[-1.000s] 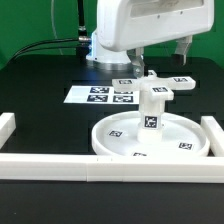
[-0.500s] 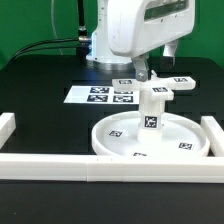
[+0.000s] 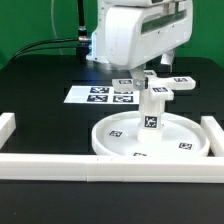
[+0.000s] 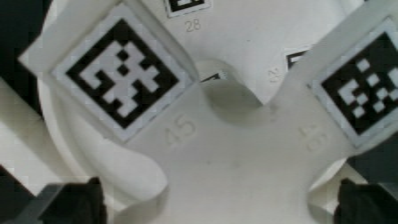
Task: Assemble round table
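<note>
The round table's large rimmed disc [image 3: 150,142] lies flat on the black table. The short cylinder leg [image 3: 151,116] stands upright in its hub. The cross-shaped foot [image 3: 157,88] sits on top of the leg. My gripper [image 3: 150,72] hangs right above the foot. In the wrist view the foot [image 4: 222,140] fills the picture with two of its tags showing. My gripper [image 4: 217,205] is open, and its dark fingertips [image 4: 71,200] stand wide apart on either side of the foot's middle. I cannot tell whether they touch it.
The marker board [image 3: 98,95] lies behind the disc toward the exterior view's left. Long white border rails run along the front [image 3: 90,166], with posts at the left [image 3: 8,128] and the right [image 3: 212,135]. Black cables lie at the back left.
My hand has moved slightly to the exterior view's left and come down over the cross-shaped foot. The disc, leg and foot have not moved.
</note>
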`<state>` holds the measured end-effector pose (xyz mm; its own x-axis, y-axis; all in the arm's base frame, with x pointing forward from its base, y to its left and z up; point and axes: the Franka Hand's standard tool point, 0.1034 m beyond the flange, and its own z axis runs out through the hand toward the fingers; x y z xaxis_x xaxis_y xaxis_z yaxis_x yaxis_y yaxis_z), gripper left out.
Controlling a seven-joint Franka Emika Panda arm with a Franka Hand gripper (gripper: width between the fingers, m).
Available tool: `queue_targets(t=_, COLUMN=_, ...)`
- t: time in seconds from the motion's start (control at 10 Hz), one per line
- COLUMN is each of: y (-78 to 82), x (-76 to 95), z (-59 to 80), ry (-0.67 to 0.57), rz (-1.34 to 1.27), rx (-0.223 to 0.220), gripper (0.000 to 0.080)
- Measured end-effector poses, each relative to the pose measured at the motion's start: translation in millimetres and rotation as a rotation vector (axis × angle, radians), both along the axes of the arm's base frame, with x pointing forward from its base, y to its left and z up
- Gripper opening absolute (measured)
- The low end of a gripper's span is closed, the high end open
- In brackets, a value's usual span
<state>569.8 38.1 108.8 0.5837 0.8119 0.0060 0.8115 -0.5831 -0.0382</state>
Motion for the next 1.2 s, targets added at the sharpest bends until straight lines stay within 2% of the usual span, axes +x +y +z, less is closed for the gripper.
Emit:
queue_targets(t=0.3, y=-0.7, x=-3.5, z=-9.6, ry=0.016, rz=-0.017, rx=-0.003, gripper=0.0649)
queue_targets(t=0.6, y=-1.6, x=-4.9, z=-12.8, ry=0.022, rz=-0.016, rx=-0.005, gripper=0.0649)
queue_targets(t=0.7, y=-1.6, x=-4.7, z=-12.9, ry=0.020, rz=-0.016, rx=-0.005, gripper=0.0527)
queue_targets(t=0.8, y=-1.9, x=-5.2, z=-13.0, ry=0.023, rz=-0.018, rx=-0.005, gripper=0.0527)
queue_targets(t=0.9, y=-2.0, x=-5.2, z=-13.0, ry=0.023, rz=-0.025, rx=-0.005, gripper=0.0447)
queue_targets(t=1.2, y=-2.4, x=-5.2, z=-13.0, ry=0.024, rz=-0.051, rx=-0.006, gripper=0.0447)
